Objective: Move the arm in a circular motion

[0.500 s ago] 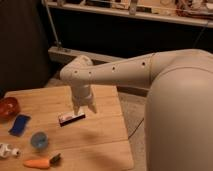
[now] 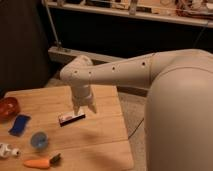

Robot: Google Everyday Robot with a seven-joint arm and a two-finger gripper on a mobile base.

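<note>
The hand (image 2: 84, 107) points down at the frame's centre left, its two fingers partly open and holding nothing, well above a small dark-and-white bar (image 2: 71, 118) on the wooden surface (image 2: 107, 137). The arm (image 2: 125, 72) stretches in from the right. A blue cloth (image 2: 19, 124), an orange bowl (image 2: 7, 108) and a carrot (image 2: 39, 162) lie at lower left.

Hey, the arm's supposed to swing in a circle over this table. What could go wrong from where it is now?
1. The arm holds the gripper well above the small dark-and-white block. A circle much lower than this could knock it across the wooden table.
2. A wider, lower sweep to the left might reach the blue cup or the orange bowl.
</note>
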